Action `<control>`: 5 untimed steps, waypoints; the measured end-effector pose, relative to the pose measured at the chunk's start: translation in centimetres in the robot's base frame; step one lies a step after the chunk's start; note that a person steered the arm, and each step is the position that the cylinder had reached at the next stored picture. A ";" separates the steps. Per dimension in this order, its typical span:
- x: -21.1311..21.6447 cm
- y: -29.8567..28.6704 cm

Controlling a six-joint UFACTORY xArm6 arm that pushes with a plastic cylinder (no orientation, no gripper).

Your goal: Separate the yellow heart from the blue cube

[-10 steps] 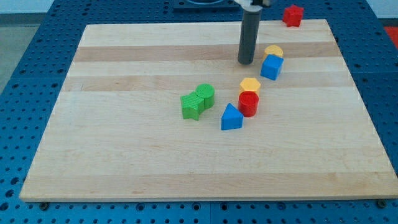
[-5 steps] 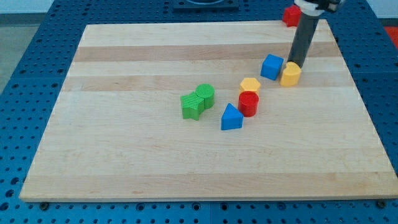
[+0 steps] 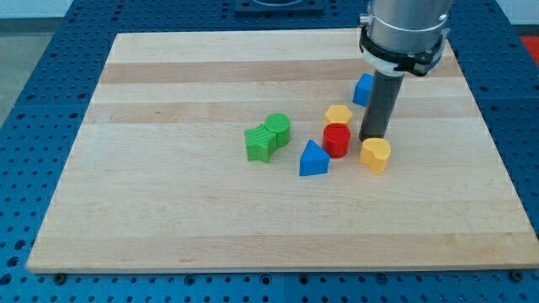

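The yellow heart lies right of the board's middle, well below the blue cube, which is partly hidden behind my rod. My tip rests on the board just above the yellow heart, touching or nearly touching its top edge, and stands between the heart and the cube.
A yellow hexagonal block and a red cylinder sit just left of my tip. A blue triangular block lies below-left of them. A green star-like block and a green cylinder sit near the middle of the wooden board.
My tip moved down and slightly left, pushing the yellow heart down and away from the blue cube. The red block at the view's top right is now hidden behind the arm.
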State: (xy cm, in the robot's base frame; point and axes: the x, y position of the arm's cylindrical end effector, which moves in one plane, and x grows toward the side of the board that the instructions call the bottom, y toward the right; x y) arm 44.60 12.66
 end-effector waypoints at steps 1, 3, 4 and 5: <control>-0.1 2.0; 0.5 11.4; 5.6 9.9; 8.9 6.6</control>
